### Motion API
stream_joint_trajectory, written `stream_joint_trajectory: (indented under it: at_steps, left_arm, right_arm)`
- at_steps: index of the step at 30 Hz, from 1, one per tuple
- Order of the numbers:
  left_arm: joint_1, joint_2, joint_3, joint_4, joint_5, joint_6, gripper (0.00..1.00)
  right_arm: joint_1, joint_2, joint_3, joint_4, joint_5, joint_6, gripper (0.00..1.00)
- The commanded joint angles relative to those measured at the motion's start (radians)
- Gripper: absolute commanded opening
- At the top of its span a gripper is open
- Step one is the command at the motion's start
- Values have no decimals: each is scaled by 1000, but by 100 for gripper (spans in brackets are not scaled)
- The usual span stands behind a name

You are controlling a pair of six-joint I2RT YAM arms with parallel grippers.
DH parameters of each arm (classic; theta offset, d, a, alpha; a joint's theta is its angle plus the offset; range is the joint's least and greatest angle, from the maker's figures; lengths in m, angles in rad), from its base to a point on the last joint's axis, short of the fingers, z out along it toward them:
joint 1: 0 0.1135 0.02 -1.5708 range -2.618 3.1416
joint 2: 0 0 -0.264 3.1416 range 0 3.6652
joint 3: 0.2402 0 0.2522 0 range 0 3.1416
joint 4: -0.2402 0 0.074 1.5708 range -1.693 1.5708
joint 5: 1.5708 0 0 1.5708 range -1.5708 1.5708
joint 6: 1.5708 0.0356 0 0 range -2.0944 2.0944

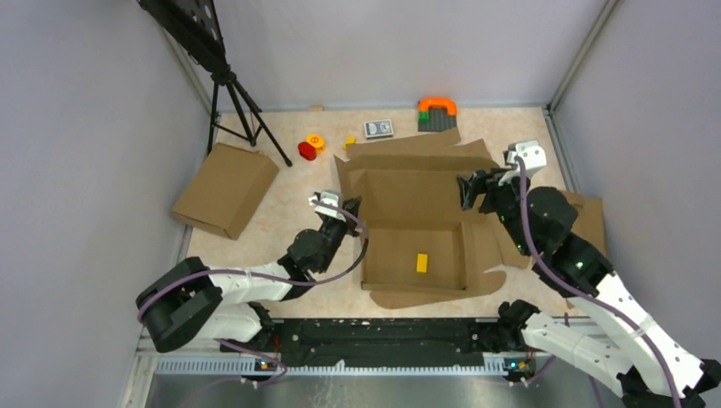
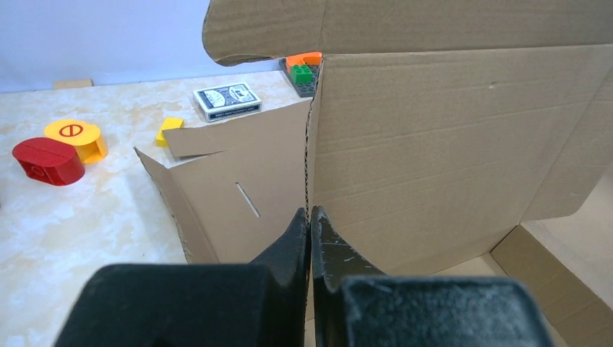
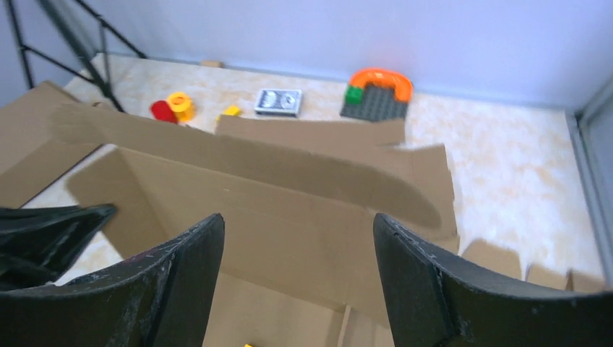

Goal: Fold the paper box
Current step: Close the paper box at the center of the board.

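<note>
The paper box (image 1: 408, 200) lies in the middle of the table as a shallow brown cardboard tray with its walls and flaps partly raised. My left gripper (image 1: 351, 206) is at the box's left wall. In the left wrist view the left gripper (image 2: 310, 217) is shut on the thin upright edge of the paper box (image 2: 448, 137). My right gripper (image 1: 470, 191) hovers at the box's right side. In the right wrist view the right gripper (image 3: 296, 220) stands open with nothing between its fingers, and the box's far wall (image 3: 289, 202) is beyond them.
A small yellow block (image 1: 421, 262) lies on the box floor. A closed cardboard box (image 1: 225, 189) and a tripod (image 1: 234, 93) stand at the left. Red and yellow cylinders (image 1: 308, 150), a card deck (image 1: 379, 128) and a brick plate with an orange arch (image 1: 437, 113) sit behind. Flat cardboard (image 1: 588, 217) lies under the right arm.
</note>
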Motion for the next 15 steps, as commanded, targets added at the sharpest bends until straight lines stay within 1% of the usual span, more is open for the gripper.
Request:
stream_joint_trajectory:
  at_steps: [1, 2, 3, 5, 7, 9, 10, 11, 15]
  left_arm:
    - [-10, -5, -6, 25, 14, 38, 0]
    - [-10, -4, -7, 29, 17, 44, 0]
    - [-11, -5, -7, 32, 18, 51, 0]
    - [-14, -6, -9, 36, 22, 57, 0]
    - [-16, -5, -9, 36, 32, 62, 0]
    - [-18, -4, -9, 38, 46, 71, 0]
    - [-19, -4, -9, 38, 50, 74, 0]
    - [-19, -4, -10, 39, 53, 79, 0]
    - [-21, -1, -19, 57, 60, 98, 1]
  right_arm:
    - [8, 110, 276, -205, -244, -207, 75]
    - [8, 165, 377, -256, -281, -228, 76]
    - [9, 220, 443, -303, -308, -250, 79]
    - [8, 307, 546, -371, -366, -309, 78]
    - [8, 371, 615, -421, -467, -377, 76]
    - [9, 421, 646, -476, -585, -469, 78]
    - [9, 449, 659, -506, -612, -508, 78]
    - [10, 485, 670, -526, -599, -526, 78]
    - [10, 566, 701, -519, -525, -560, 76]
